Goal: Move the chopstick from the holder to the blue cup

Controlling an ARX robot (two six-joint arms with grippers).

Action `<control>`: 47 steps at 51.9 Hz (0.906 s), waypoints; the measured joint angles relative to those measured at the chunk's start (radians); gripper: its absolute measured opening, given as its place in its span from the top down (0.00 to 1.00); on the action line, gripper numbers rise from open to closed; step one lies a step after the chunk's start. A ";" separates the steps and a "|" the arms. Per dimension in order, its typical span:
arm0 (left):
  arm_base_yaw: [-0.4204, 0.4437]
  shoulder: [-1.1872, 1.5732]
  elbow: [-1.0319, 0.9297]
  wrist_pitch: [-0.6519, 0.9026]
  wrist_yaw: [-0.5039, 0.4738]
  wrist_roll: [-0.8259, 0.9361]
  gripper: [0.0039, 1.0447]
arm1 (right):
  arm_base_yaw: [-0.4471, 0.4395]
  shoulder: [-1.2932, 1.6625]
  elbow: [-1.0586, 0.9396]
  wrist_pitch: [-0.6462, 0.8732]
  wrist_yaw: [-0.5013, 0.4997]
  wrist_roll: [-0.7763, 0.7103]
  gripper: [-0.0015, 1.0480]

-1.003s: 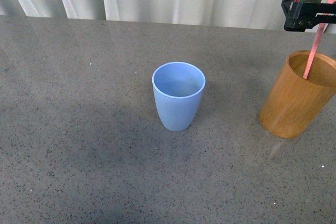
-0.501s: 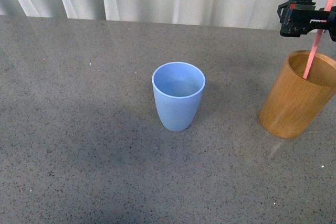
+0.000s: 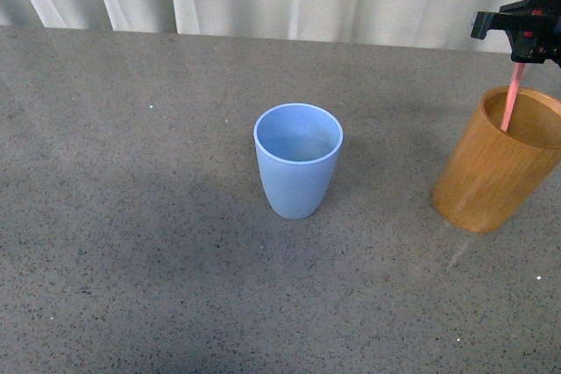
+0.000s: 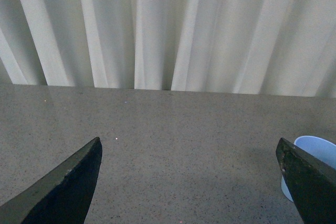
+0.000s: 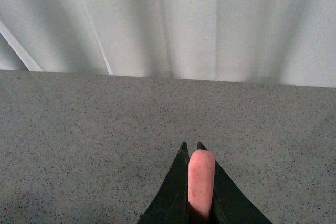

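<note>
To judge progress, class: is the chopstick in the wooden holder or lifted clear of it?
In. The chopstick, pinched by the right gripper, has its lower end below the rim of the holder, inside its mouth.

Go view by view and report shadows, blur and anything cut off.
Front view: even, soft light; a broad faint shadow on the table around the blue cup; holder and right gripper cropped at the frame edge. Left wrist view: the left gripper shows only as dark silhouettes. Right wrist view: chopstick tip near the lens, soft and washed out.

Wood-grain holder (image 3: 495,164), smooth plastic blue cup (image 3: 297,164)
</note>
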 joint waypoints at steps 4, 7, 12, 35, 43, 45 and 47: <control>0.000 0.000 0.000 0.000 0.000 0.000 0.06 | 0.015 -0.042 -0.006 0.000 0.006 -0.018 0.99; 0.000 0.000 0.000 0.000 0.000 0.000 0.06 | 0.027 -0.072 -0.006 0.000 0.011 -0.031 0.99; 0.000 0.000 0.000 0.000 0.000 0.000 0.06 | 0.053 -0.125 -0.005 0.000 0.025 -0.060 0.99; 0.000 0.000 0.000 0.000 0.000 0.000 0.06 | 0.190 -0.321 0.098 -0.033 0.077 -0.110 0.99; 0.000 0.000 0.000 0.000 0.000 0.000 0.06 | 0.246 -0.335 0.107 -0.040 0.079 -0.083 0.99; 0.000 0.000 0.000 0.000 0.000 0.000 0.06 | 0.265 -0.332 0.106 -0.032 0.079 -0.077 0.99; 0.000 0.000 0.000 0.000 0.000 0.000 0.06 | 0.281 -0.326 0.105 -0.018 0.075 -0.072 0.99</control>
